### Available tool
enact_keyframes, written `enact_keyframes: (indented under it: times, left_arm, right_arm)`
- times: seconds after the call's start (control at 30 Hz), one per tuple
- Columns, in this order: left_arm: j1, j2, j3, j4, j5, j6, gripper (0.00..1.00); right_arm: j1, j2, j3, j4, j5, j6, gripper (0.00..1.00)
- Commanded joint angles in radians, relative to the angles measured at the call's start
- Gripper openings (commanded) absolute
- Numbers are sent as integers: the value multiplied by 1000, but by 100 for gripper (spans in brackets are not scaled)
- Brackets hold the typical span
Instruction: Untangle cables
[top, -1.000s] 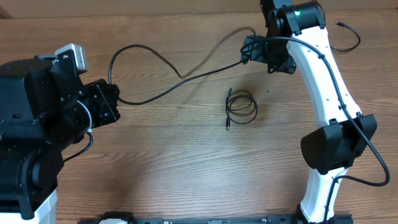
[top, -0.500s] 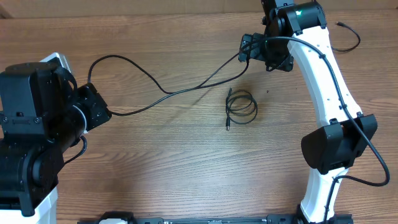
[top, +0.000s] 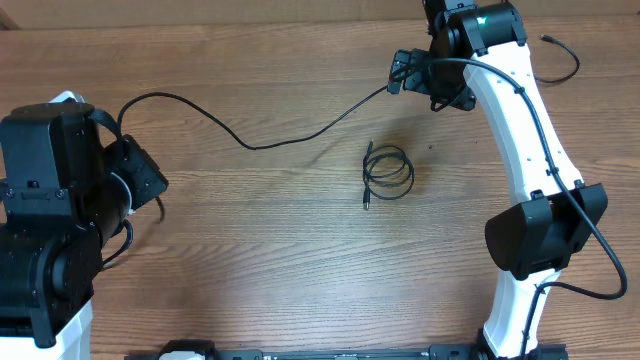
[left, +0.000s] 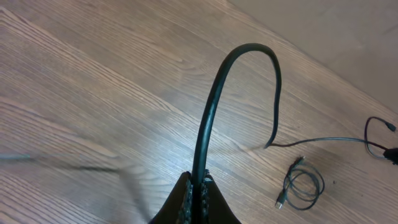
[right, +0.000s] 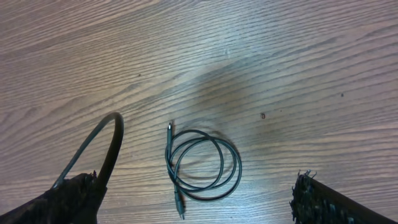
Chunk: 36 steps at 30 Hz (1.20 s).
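My left gripper (top: 152, 182) sits at the left edge of the table (top: 300, 290), its jaws pressed together partway along the long cable (top: 250, 146), one end swinging free below. From that wrist I see the cord rise straight out of the clamped fingertips (left: 186, 199), arch over and drop back to the wood. It then runs rightward across the table toward the far edge, up to my right gripper (top: 428, 82). Near the middle of the table the coiled cable (top: 388, 172) lies flat in a small ring, plug ends sticking out on its left side, touching nothing else. My right gripper hangs near the far edge with its jaws spread wide apart. The long cable's other end loops up against one finger (right: 71, 199). I think it is draped there rather than pinched, but that corner is too dark to be sure. A loose cable (top: 568, 62) curls at the far right corner.
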Motion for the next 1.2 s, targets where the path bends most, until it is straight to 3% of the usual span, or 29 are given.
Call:
enact_keyframes:
  times: [0.0,0.13,0.33,0.4,0.53,0.7,0.87,0.97,1.17]
  left_arm:
    - [1,-1,21,3,-10,-11,4]
    - [1,8,21,3,11,14,4]
    - [2,11,21,-9,-32,-32,4]
    - [3,12,21,-8,-32,-31,4]
    - [3,18,21,2,-27,-31,4]
    - [3,43,21,1,-7,-13,4]
    - [3,52,21,4,35,5,4]
    - [3,52,21,37,104,81,4]
    - [3,69,21,96,279,149,4]
  right_arm:
    - [-8,-8,0,8,-80,-8,100]
    - [-6,-8,0,25,-246,-93,100]
    - [-6,-8,0,5,-17,58,100]
    - [-7,-8,0,11,-109,17,100]
    - [-8,-8,0,30,-567,-290,100]
    - [-8,-8,0,56,-834,-348,100]
    - [-8,-8,0,90,-802,-250,100]
    - [-3,-8,0,78,-780,-243,100]
    - [71,-8,0,61,-866,-367,100]
